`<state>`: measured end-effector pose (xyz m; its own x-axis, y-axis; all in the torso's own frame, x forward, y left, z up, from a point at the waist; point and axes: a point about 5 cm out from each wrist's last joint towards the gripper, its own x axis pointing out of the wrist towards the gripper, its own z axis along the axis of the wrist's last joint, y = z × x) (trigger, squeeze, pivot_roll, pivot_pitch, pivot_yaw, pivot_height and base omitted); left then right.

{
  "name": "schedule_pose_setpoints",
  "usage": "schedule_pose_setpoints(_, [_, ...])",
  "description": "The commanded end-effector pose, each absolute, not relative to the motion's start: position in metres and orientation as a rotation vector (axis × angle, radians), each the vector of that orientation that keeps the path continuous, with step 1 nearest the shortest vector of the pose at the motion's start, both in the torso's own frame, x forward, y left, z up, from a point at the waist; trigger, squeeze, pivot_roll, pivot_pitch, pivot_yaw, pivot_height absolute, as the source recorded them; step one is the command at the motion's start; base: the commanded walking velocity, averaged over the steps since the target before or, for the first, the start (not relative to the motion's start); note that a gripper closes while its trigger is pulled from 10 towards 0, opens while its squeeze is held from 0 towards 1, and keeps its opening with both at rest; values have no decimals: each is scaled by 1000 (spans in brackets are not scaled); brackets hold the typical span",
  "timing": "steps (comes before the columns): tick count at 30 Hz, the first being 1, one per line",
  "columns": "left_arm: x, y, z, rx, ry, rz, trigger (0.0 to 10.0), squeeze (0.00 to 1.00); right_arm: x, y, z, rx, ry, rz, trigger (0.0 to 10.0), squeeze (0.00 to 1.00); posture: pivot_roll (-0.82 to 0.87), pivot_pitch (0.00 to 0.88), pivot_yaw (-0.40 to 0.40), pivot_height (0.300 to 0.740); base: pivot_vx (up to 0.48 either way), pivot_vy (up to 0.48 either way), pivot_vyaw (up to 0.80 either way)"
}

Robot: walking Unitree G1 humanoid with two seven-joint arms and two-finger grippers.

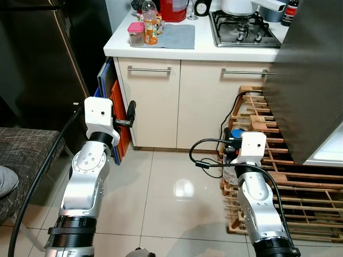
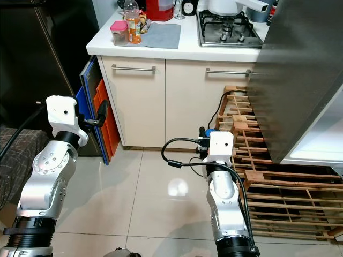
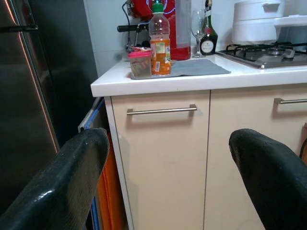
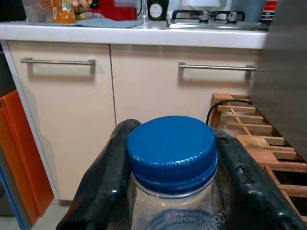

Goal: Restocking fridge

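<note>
Blue-capped bottle (image 4: 171,158) is sitting clamped in the right hand (image 4: 177,191), evidently for fridge stocking; left hand (image 3: 168,187) is hanging open, empty, facing the counter (image 3: 192,82) at 12 o'clock.

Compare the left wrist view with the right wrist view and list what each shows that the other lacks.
Left wrist view: the open left end effector, empty, a jar's pink lid, a wine glass's bowl and a dark bottle's neck.

Right wrist view: the right end effector shut on a blue-capped bottle, and wooden pallets.

Both: the white counter, cream cabinet doors, orange drink bottle and stove.
</note>
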<state>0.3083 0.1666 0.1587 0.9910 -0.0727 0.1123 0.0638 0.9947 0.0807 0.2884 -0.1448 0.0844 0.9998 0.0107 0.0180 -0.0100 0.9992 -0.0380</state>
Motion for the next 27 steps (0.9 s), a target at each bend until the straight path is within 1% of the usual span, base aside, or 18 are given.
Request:
schedule_pose_setpoints(1, [311,164,160,79,-126,-71,10000,0,294,-146,95,-40,-65,19,0,0,-56,0,27,740,0,0,0])
schedule_pose_setpoints(7, [312,164,159,65,-124,-63,10000,0,294,-151,93,-60,-50,14,0,0,-65,0,21,740,0,0,0])
schedule_pose_setpoints(14, [309,163,153,55,-116,-68,10000,0,286,-155,83,-105,-26,33,0,0,-74,0,14,740,0,0,-709])
schedule_pose_setpoints(25, [316,159,150,40,-126,-69,10000,0,289,-160,87,-111,-42,34,0,0,-99,0,-8,740,0,0,-694])
schedule_pose_setpoints(27, [313,155,146,-20,-126,-120,10000,0,288,-166,91,-104,-68,-1,0,0,-106,0,-12,740,0,0,-700])
